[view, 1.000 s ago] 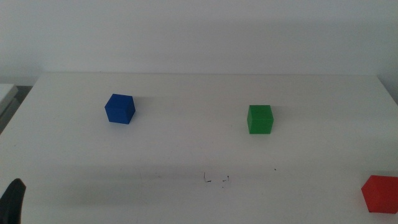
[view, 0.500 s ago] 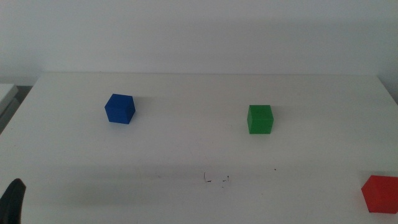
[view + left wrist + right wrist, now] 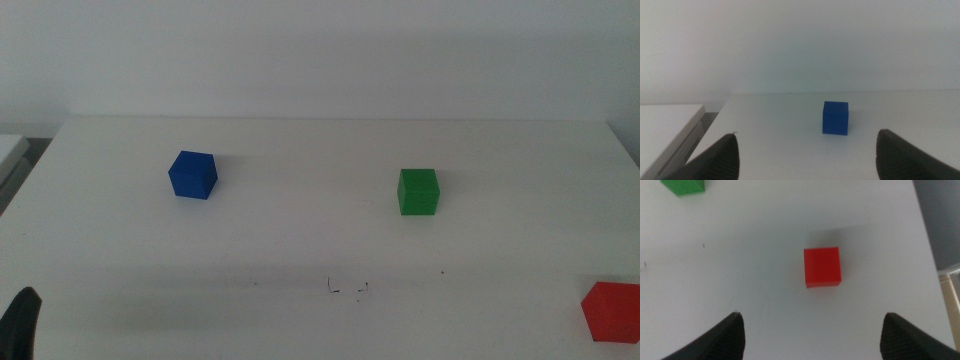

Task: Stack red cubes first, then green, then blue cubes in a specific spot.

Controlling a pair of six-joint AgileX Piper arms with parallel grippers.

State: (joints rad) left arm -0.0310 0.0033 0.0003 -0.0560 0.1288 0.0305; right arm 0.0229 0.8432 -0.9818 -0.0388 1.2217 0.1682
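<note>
The red cube sits alone near the bench's front right corner, close to the right edge, flat on the white top. In the right wrist view the red cube lies ahead of the right gripper, whose jaws are spread wide with nothing between them; the gripper hangs above the bench, clear of the cube. A corner of the green cube shows at the far side of that same view.

In the middle view the green cube rests right of centre, well apart from the red one. The blue cube stands toward the left side, about as far back as the green cube, turned a little so one corner faces forward. The marked spot, a few small dark scuffs, lies near the middle of the front edge, with no cube on it.

The left gripper waits at the front left corner, only a dark tip of it showing in the middle view. Its jaws are parted and hold nothing; the blue cube stands well ahead of them on the bench, untouched. All three cubes sit separately, none stacked.
</note>
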